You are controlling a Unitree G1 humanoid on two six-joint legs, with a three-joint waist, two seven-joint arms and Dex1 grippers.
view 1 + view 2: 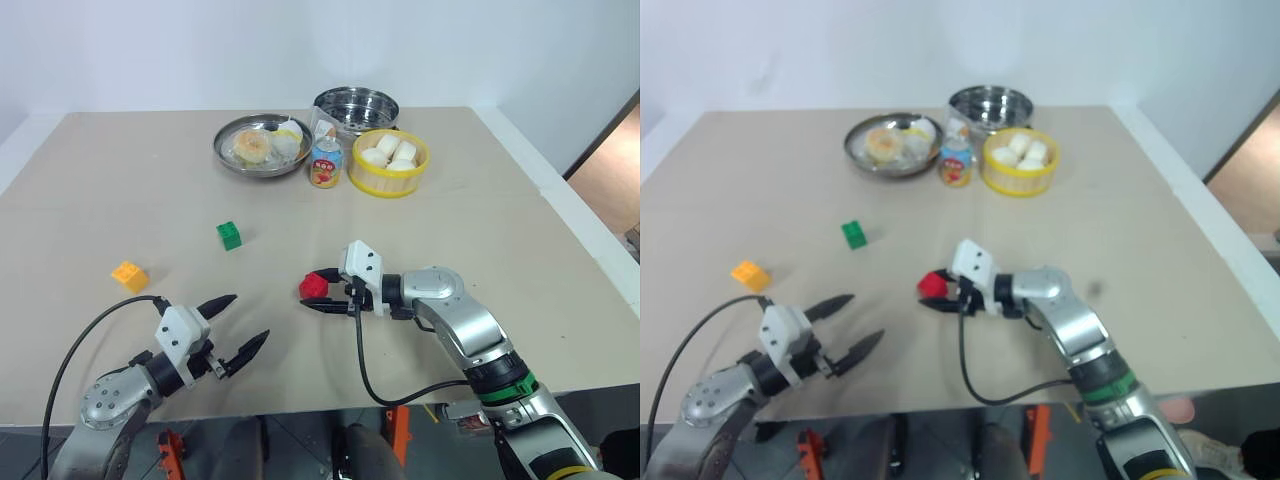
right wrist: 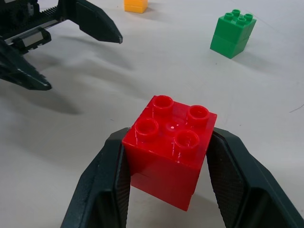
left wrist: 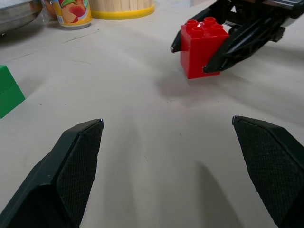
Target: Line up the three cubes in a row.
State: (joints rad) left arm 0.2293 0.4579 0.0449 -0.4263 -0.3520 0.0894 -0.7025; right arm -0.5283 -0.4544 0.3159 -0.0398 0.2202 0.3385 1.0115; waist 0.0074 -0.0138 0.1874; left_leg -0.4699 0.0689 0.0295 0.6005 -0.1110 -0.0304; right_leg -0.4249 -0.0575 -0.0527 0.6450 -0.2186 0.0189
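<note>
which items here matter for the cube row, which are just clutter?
Job: red cube, clamped in the right gripper; green cube; orange-yellow cube; open left gripper.
Clutter: metal plate, can, yellow basket of buns, steel pot.

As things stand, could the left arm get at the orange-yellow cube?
Probably yes. The left gripper is open and holds nothing, and the orange-yellow cube sits alone on bare table off to its left, with nothing between them.
</note>
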